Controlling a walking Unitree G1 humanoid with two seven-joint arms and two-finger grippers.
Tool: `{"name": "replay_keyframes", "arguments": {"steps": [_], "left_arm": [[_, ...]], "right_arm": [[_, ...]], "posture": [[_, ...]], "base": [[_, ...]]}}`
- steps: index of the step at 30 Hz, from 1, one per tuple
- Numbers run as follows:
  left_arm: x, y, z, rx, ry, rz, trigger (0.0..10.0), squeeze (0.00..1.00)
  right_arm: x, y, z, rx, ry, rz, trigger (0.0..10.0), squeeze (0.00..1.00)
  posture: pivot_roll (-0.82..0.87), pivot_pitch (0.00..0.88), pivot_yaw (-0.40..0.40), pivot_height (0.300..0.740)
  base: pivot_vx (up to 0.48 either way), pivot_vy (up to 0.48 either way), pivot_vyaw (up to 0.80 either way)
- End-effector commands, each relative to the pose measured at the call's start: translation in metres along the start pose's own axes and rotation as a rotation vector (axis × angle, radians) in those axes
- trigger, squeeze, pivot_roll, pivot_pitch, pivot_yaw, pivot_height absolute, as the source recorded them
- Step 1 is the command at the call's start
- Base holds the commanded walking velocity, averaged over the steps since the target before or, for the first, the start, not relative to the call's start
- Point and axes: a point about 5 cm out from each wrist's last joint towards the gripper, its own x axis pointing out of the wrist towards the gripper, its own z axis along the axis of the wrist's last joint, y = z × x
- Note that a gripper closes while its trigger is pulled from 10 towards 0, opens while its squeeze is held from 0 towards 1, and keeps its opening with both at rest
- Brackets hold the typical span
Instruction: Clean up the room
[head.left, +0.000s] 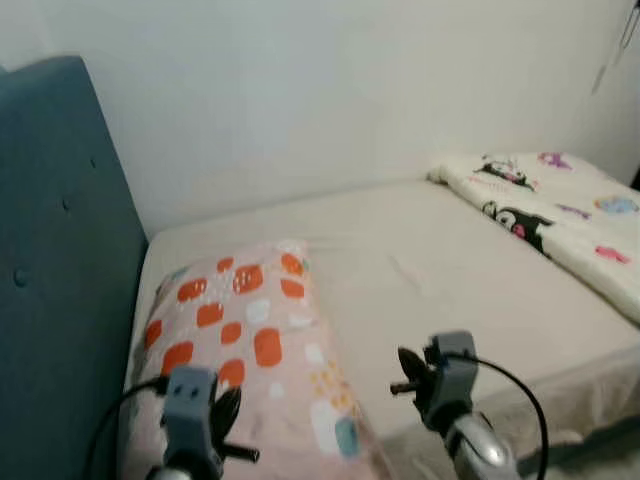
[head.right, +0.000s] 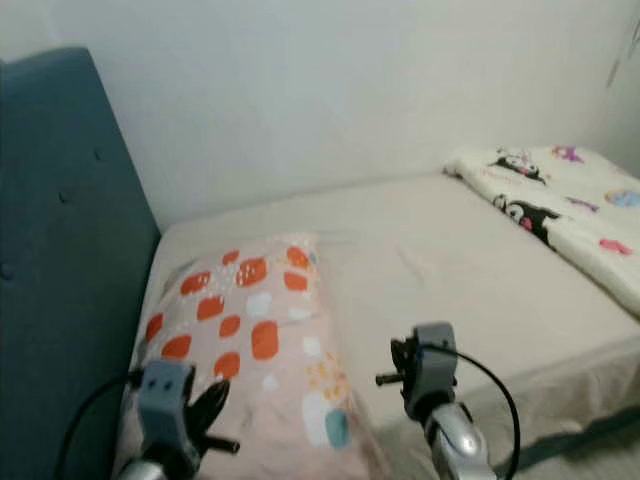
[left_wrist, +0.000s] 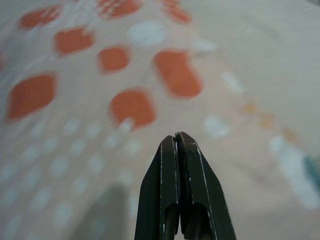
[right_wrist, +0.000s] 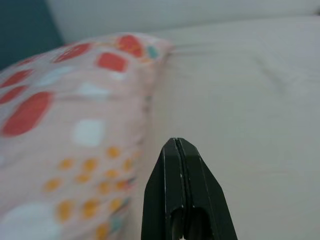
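A pink pillow (head.left: 245, 330) with orange and white patches lies at the head of the bed, against the teal headboard (head.left: 60, 270). My left gripper (head.left: 228, 415) hovers low over the pillow's near end, fingers shut and empty; the left wrist view has the fingertips (left_wrist: 176, 145) pressed together just above the pillow cover (left_wrist: 125, 100). My right gripper (head.left: 408, 362) hangs over the beige sheet (head.left: 450, 270) just right of the pillow, also shut on nothing. In the right wrist view its fingertips (right_wrist: 175, 147) point along the pillow's edge (right_wrist: 80, 130).
A folded white blanket (head.left: 560, 210) with cartoon prints lies along the bed's far right side. A white wall backs the bed. The mattress's near edge (head.left: 560, 385) runs lower right, with a strip of floor beyond it.
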Motion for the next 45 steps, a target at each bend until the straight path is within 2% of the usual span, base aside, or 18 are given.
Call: {"name": "replay_keyframes", "arguments": {"steps": [1,2,3,6,11,16,21,37,45], "left_arm": [[-0.005,0.006,0.001,0.019,-0.011,0.016,10.0,0.0],[-0.006,0.006,0.0,0.023,-0.013,0.019,10.0,0.0],[-0.011,0.009,-0.005,0.06,0.011,0.028,10.0,0.0],[-0.016,0.011,-0.007,0.074,0.031,0.041,10.0,0.0],[-0.015,0.013,-0.007,0.131,0.049,0.071,10.0,0.0],[-0.006,0.007,-0.001,0.153,0.016,0.045,10.0,0.0],[-0.004,0.0,0.002,0.124,-0.016,0.013,10.0,0.0],[-0.002,-0.001,0.004,0.133,-0.026,0.008,10.0,0.0],[-0.003,0.003,0.0,0.124,-0.011,0.032,10.0,0.0]], "right_arm": [[-0.004,0.011,-0.003,-0.004,0.015,0.039,10.0,0.0],[-0.006,0.013,-0.004,-0.004,0.018,0.044,10.0,0.0],[-0.016,0.02,-0.007,-0.017,0.026,0.062,10.0,0.0],[-0.025,0.023,-0.008,-0.036,0.036,0.063,10.0,0.0],[-0.034,0.021,-0.012,-0.026,0.063,-0.004,10.0,0.0],[-0.035,0.02,-0.013,-0.026,0.066,-0.015,10.0,0.0],[-0.036,0.017,-0.013,-0.046,0.081,-0.033,10.0,0.0],[-0.038,0.018,-0.012,-0.032,0.096,-0.041,10.0,0.0],[-0.038,0.019,-0.011,-0.029,0.099,-0.039,10.0,0.0]], "posture": [[-0.05,0.106,0.002,0.586],[-0.05,0.106,0.002,0.586],[-0.05,0.097,-0.003,0.586],[-0.05,0.094,-0.007,0.586],[-0.05,0.09,0.0,0.586],[-0.06,0.092,0.003,0.591],[-0.06,0.093,0.003,0.616],[-0.05,0.097,-0.003,0.691],[-0.05,0.097,-0.003,0.711]], "base": [[0.0,0.0,0.0],[0.0,0.0,0.0],[0.0,0.0,0.0],[0.0,0.0,0.0],[0.0,0.0,0.0],[0.0,0.0,0.0],[0.0,0.0,0.0],[0.0,0.0,0.0],[0.0,0.0,0.0]]}}
